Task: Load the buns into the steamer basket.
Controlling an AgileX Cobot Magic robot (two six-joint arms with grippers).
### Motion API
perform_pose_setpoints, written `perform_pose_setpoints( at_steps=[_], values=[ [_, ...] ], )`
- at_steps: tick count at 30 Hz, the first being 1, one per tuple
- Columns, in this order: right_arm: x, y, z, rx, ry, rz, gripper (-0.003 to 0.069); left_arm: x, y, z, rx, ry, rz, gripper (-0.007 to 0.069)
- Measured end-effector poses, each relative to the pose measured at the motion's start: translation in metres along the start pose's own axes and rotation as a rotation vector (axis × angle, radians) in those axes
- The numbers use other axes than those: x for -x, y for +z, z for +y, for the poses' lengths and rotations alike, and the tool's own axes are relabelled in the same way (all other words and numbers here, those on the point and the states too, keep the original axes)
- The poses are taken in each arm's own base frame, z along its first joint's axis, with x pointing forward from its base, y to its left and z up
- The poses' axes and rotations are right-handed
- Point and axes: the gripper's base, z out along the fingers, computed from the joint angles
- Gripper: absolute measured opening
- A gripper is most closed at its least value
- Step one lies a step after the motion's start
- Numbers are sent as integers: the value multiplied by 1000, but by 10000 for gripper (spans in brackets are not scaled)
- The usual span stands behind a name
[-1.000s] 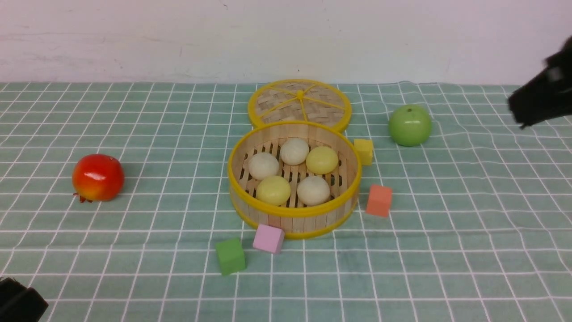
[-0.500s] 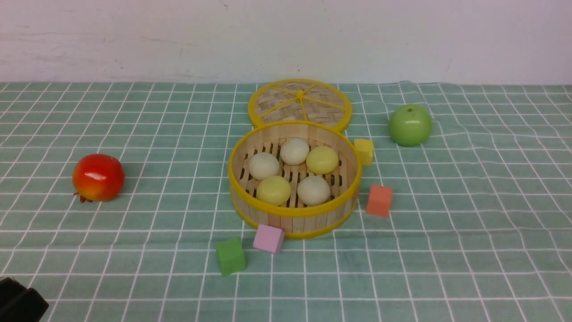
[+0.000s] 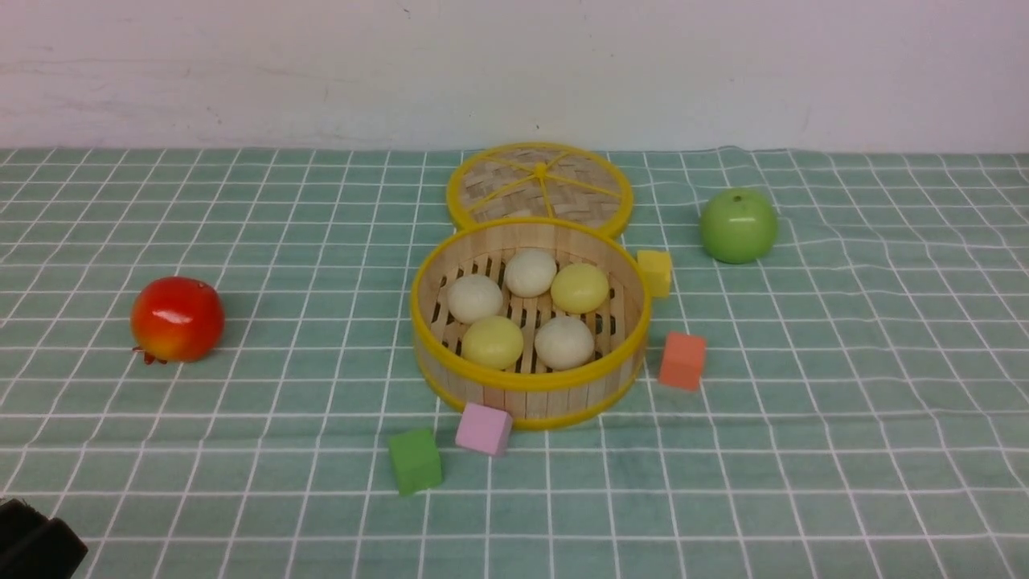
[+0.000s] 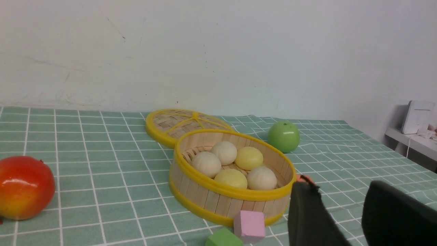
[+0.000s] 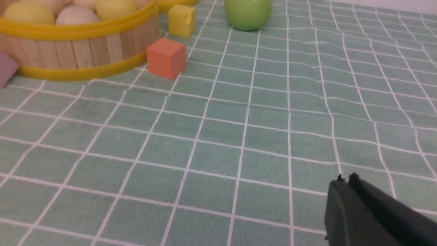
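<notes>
The steamer basket (image 3: 526,384) stands mid-table, with three off-white buns (image 3: 474,297) and two pale yellow buns (image 3: 579,287) lying inside on its slatted floor. The basket (image 4: 211,200) and the buns (image 4: 206,164) also show in the left wrist view. My left gripper (image 4: 341,187) is open and empty, high over the cloth to the near left of the basket; only a black part of it (image 3: 32,547) shows at the front view's bottom-left corner. My right gripper (image 5: 346,179) is shut and empty over bare cloth to the near right of the basket (image 5: 78,51). It is out of the front view.
The flat woven lid (image 3: 539,186) lies behind the basket. A red apple (image 3: 177,318) sits at the left and a green apple (image 3: 737,225) at the back right. Yellow (image 3: 654,272), orange (image 3: 682,361), pink (image 3: 483,429) and green (image 3: 415,460) cubes ring the basket.
My right arm, at the front view's right edge one second ago, has drawn out of that view. The basket, buns and left gripper have not moved.
</notes>
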Motion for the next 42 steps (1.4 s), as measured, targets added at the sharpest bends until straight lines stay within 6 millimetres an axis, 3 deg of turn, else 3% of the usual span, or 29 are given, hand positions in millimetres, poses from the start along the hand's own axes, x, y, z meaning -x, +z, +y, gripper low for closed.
perform_pose_setpoints(
  at_steps=[42],
  values=[
    [-5, -2, 1, 2, 2, 61, 1, 4, 0, 1, 11, 5, -45, 238]
  ],
)
